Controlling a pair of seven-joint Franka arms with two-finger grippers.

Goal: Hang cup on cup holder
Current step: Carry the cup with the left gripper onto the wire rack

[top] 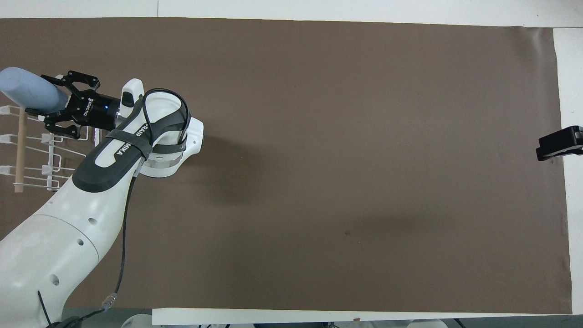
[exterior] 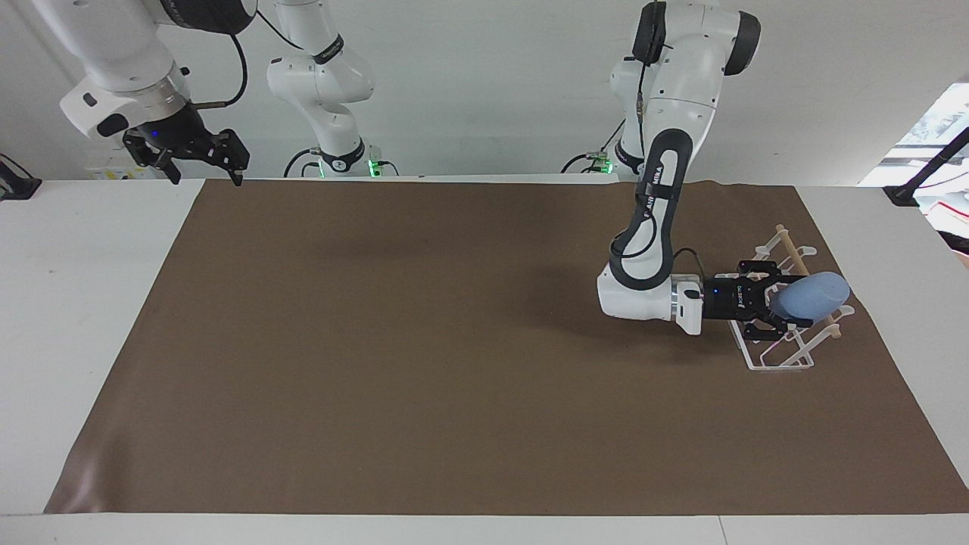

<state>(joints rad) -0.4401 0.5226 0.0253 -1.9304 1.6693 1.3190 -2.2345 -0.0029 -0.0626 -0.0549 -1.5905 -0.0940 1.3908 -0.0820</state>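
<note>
The light-blue cup (exterior: 816, 294) lies on its side in my left gripper (exterior: 766, 305), which is shut on its wide end. The cup is over the cup holder (exterior: 780, 362), a white wire rack with a thin wooden rod (exterior: 790, 247) along its top, at the left arm's end of the table. The cup crosses over the rod; I cannot tell whether it touches a prong. In the overhead view the cup (top: 27, 89) pokes out of the left gripper (top: 51, 106) above the rack (top: 50, 159). My right gripper (exterior: 198, 160) waits open and empty, raised at the right arm's end.
A brown mat (exterior: 454, 341) covers most of the white table (exterior: 76, 303). The left arm's forearm (exterior: 643, 288) hangs low over the mat beside the rack. A black clamp (exterior: 905, 195) sits at the table's corner near the left arm's base.
</note>
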